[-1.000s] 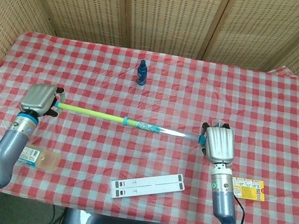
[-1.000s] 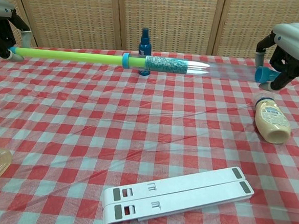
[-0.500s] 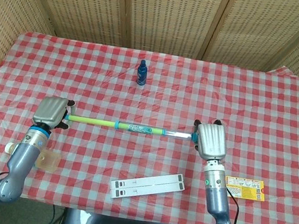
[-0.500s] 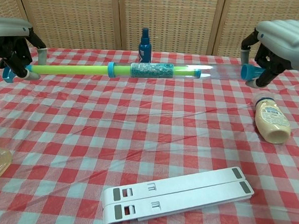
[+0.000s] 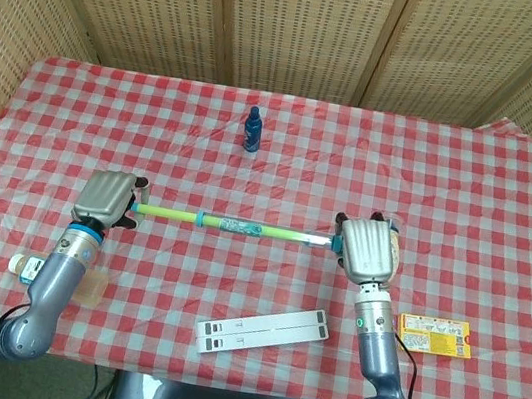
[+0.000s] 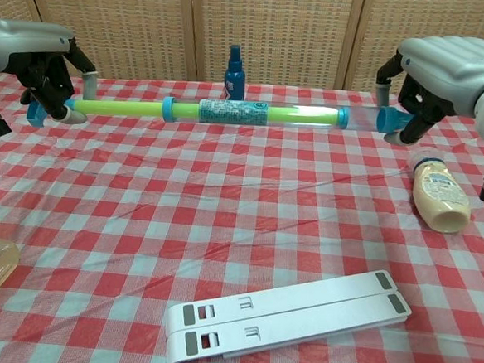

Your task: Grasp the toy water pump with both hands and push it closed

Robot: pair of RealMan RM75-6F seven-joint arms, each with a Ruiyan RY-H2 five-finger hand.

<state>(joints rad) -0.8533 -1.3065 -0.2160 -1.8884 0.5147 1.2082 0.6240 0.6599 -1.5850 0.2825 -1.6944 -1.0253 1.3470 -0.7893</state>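
Note:
The toy water pump (image 5: 242, 225) (image 6: 230, 112) is a long rod with a lime-green plunger, a clear barrel with a patterned label and blue rings. It is held level above the checked tablecloth (image 5: 284, 152). My left hand (image 5: 109, 197) (image 6: 35, 51) grips the green plunger's blue end. My right hand (image 5: 367, 250) (image 6: 441, 71) grips the blue end of the clear barrel. Most of the green rod sits inside the barrel; a short length shows near the left hand.
A small blue spray bottle (image 5: 252, 128) (image 6: 235, 73) stands behind the pump. A white folded stand (image 5: 263, 331) (image 6: 286, 317) lies at the front. A mayonnaise bottle (image 6: 437, 192) lies under the right hand, a yellow packet (image 5: 433, 334) at front right, a clear bottle (image 5: 61, 278) at front left.
Both hands have moved toward each other. The green plunger has slid further into the clear barrel, so the pump is shorter than before.

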